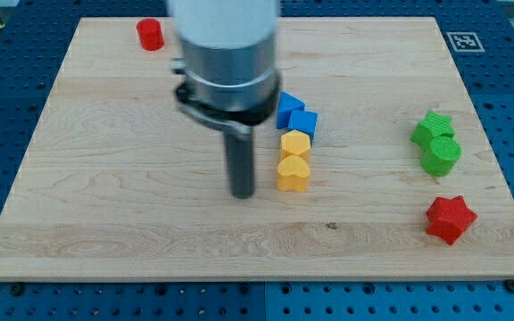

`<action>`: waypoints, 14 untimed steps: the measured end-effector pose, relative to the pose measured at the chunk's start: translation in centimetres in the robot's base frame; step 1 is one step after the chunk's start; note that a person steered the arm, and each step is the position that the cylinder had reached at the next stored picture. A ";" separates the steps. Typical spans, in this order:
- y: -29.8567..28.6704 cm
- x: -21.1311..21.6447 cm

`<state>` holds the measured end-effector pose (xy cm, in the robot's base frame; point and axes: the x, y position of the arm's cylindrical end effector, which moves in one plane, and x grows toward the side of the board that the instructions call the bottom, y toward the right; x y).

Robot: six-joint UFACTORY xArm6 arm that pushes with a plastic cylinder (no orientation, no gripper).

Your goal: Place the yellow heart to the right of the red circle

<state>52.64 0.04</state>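
The yellow heart (293, 173) lies near the board's middle. A yellow hexagon (295, 144) touches it just above. The red circle (150, 34) stands far off at the view's top left. My tip (243, 193) rests on the board just left of the yellow heart, with a small gap between them. The arm's grey body hides the board above the tip.
Two blue blocks (295, 115) sit above the yellow hexagon. A green star (433, 127) and a green round block (442, 154) are at the view's right, a red star (451, 218) below them. The wooden board (105, 205) ends near every view edge.
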 end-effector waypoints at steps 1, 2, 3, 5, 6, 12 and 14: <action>5.7 -0.1; 8.4 -2.2; 8.7 -5.1; 10.7 -0.2; 10.8 -6.0; 13.3 -3.9; 16.6 -4.8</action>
<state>47.81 16.66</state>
